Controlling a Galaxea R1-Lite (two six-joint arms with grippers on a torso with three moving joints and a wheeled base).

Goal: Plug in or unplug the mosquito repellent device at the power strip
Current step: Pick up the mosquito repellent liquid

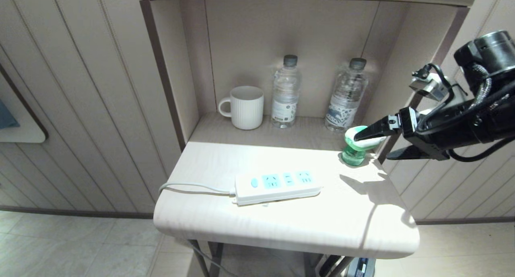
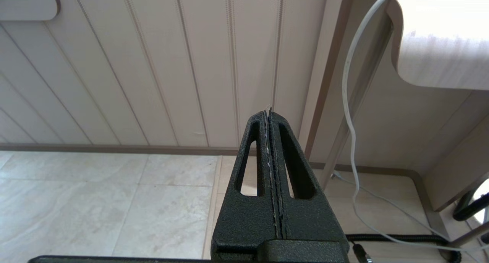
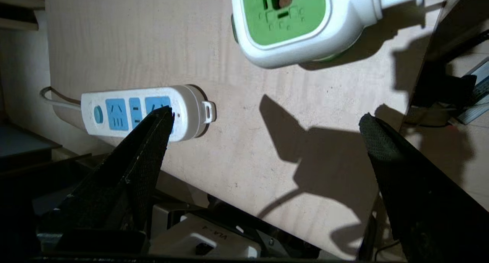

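Observation:
The mosquito repellent device (image 1: pixel 354 150) stands upright on the table's right rear part, a green bottle under a white head, apart from the power strip (image 1: pixel 277 184). The strip lies flat mid-table with nothing in its light-blue sockets. My right gripper (image 1: pixel 371 148) reaches in from the right, open wide, and its upper finger crosses the device's head. In the right wrist view the device (image 3: pixel 305 22) lies beyond the open right gripper (image 3: pixel 267 116), with only bare table between the fingers, and the strip (image 3: pixel 141 112) sits partly behind one fingertip. My left gripper (image 2: pixel 269 111) is shut and empty, parked low beside the table.
A white ribbed mug (image 1: pixel 245 107) and two clear water bottles (image 1: pixel 285 92) (image 1: pixel 348 96) stand at the back of the alcove. The strip's grey-white cord (image 1: pixel 193 186) runs off the table's left edge. The alcove's side walls flank the table (image 1: pixel 281 228).

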